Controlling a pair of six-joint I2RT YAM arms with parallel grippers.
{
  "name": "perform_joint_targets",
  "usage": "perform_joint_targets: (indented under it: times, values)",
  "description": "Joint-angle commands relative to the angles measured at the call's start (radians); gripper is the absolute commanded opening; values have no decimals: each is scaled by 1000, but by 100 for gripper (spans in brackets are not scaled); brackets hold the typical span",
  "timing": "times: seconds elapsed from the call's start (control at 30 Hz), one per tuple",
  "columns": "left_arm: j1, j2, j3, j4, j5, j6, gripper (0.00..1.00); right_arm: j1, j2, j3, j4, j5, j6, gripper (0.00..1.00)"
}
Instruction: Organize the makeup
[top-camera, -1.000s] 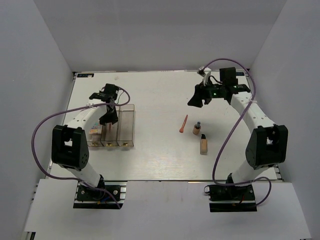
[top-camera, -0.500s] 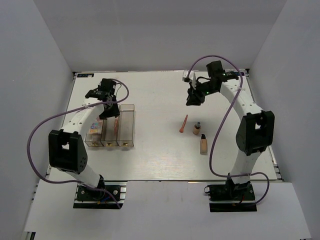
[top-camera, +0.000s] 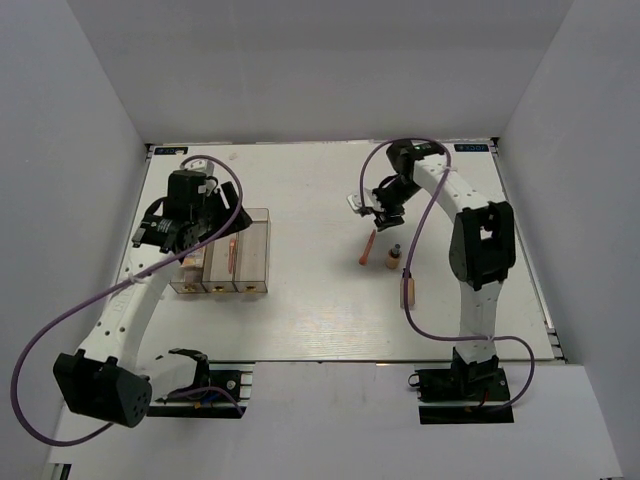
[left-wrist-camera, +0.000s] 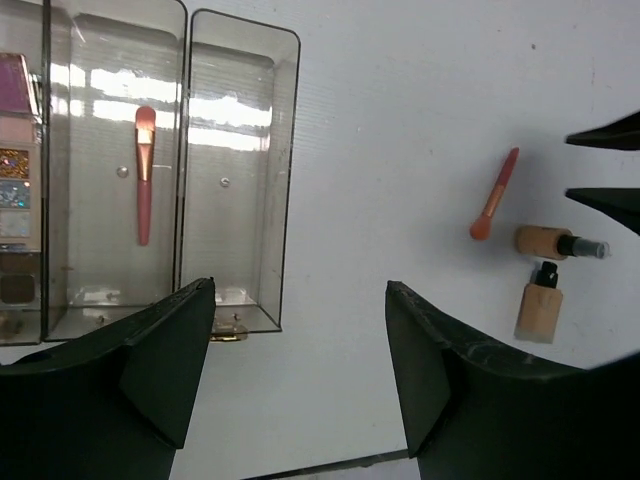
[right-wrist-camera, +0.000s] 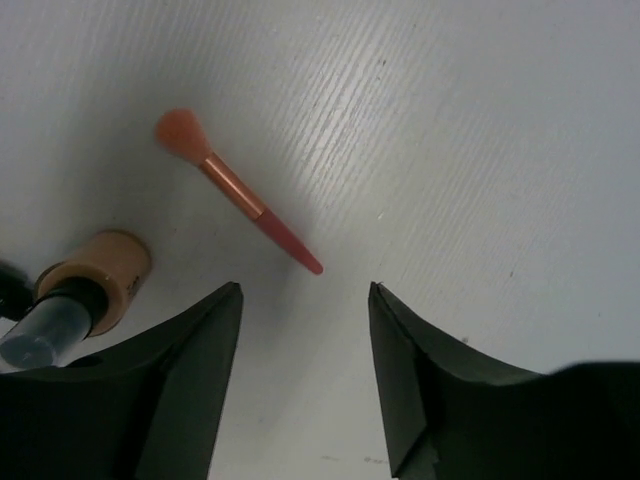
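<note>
On the near part of the tabletop (top-camera: 320, 310), to the right, one beige bottle (top-camera: 407, 288) lies flat. The second bottle (top-camera: 393, 257) sits just beyond it, and the loose coral stick (right-wrist-camera: 240, 195) lies beside that one, not touching it. The right claw (right-wrist-camera: 305, 300) hangs above the stick, spread wide and empty.

Picking up this stick looks like the step in hand. The stick lies slantwise to the fingers, so a small wrist turn before descending would set the pads square across the slim handle. Gripping mid-handle, away from the brush head, should keep it from pivoting. The left-hand finger comes down close to the second bottle, so the claw should go down centred on the stick to avoid knocking it.

On the left, the clear box (left-wrist-camera: 283, 180) holds palettes (left-wrist-camera: 15, 180) in its left compartment and another coral stick (left-wrist-camera: 143, 175) in the middle one. Its right compartment is bare. The left claw (left-wrist-camera: 298, 300) hovers above the box, open and holding nothing.

The left wrist view cuts off the palettes at its edge, so their number is unclear. The right wrist view shows only part of the second bottle behind a finger, and I cannot tell whether that bottle is upright. The left claw is hard to make out in the top view.
</note>
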Motion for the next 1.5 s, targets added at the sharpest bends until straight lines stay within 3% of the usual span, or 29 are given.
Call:
perform_joint_targets:
  times: [0.0,0.63,0.93,0.97,1.1,1.2,1.3,1.47]
  values:
    - [-4,-47,-23,8,55,-33,79,41,66,76,-59,38,-143,63]
    - [-4,-152,-86,-10,52,-96,80,116,149,-5,-72,232,-301,59]
    - [-4,-157,-64,-13,49,-104,80,127,95,-202,158,245,-243,51]
    - [-4,-163,-66,-18,47,-104,80,128,94,-211,172,245,-240,49]
    - [-4,-174,-72,-21,47,-113,80,133,113,-196,149,245,-221,24]
    - [-4,-179,-64,-21,49,-118,80,145,133,-174,129,235,-192,13]
    - [-4,-183,-55,-24,49,-119,80,155,152,-124,109,195,-139,7]
    - [-4,-221,-46,14,56,-122,80,191,190,112,28,14,62,2]
